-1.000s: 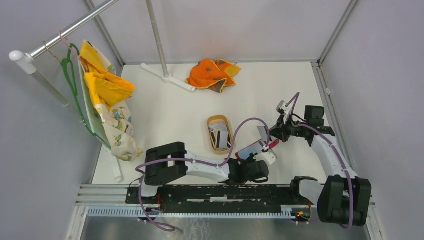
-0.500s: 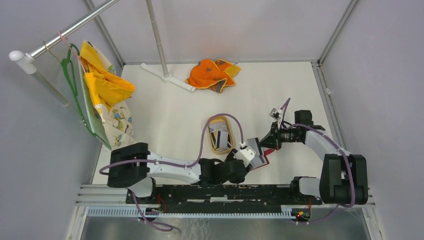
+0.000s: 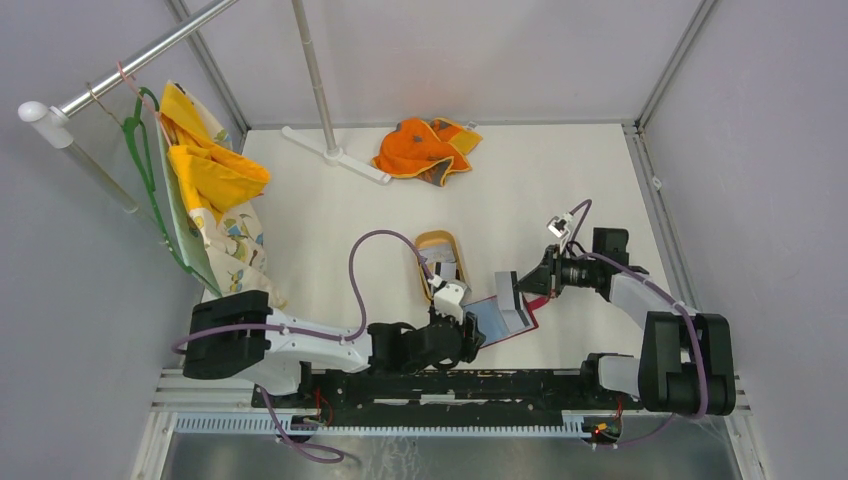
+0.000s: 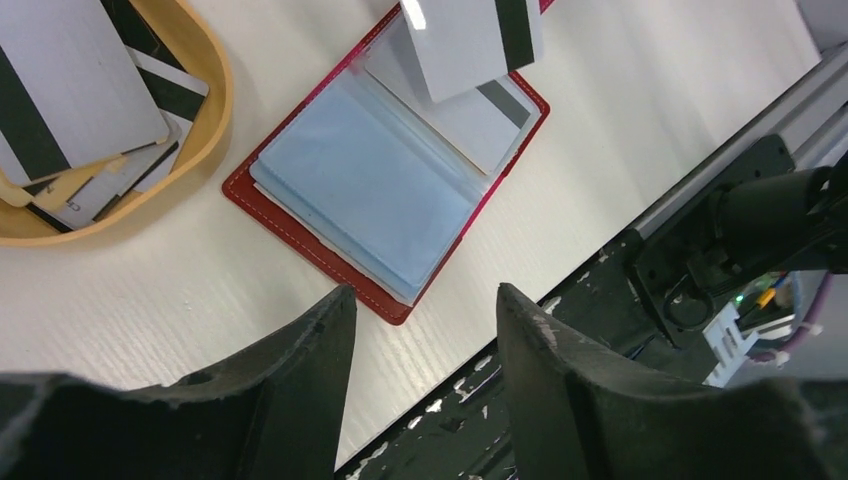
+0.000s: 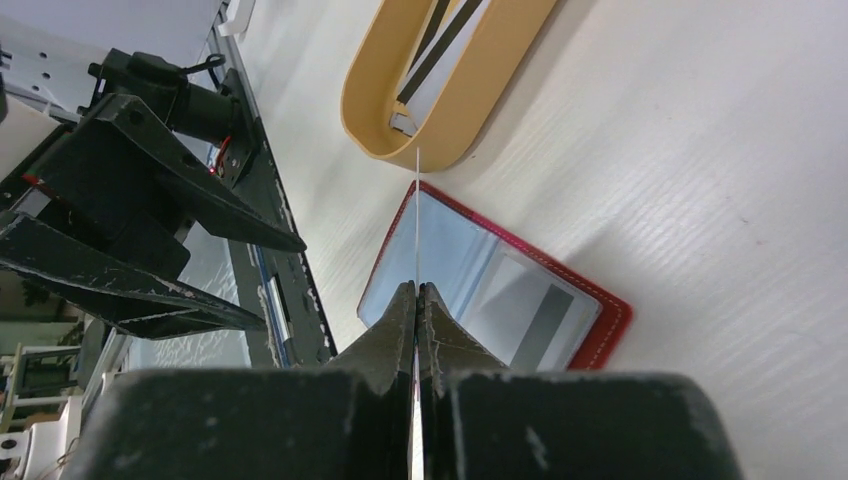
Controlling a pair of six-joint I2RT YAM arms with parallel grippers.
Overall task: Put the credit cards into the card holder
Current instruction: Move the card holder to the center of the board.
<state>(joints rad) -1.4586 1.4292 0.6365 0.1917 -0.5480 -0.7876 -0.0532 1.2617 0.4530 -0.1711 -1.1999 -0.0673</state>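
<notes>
White table (image 3: 560, 180), grey walls (image 3: 450, 50); left gripper (image 4: 425, 385) spread, right gripper (image 5: 415, 300) pinching a card (image 4: 470, 35).

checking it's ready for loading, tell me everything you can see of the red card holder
The card holder is red, leather-like, with pale stitching round its edge. It lies opened flat on the white table, pale blue-grey sleeves up, one holding a grey-striped card. The tan tray sits close beside it. The right hand holds a second card above it; the open left hand hovers clear.
</notes>
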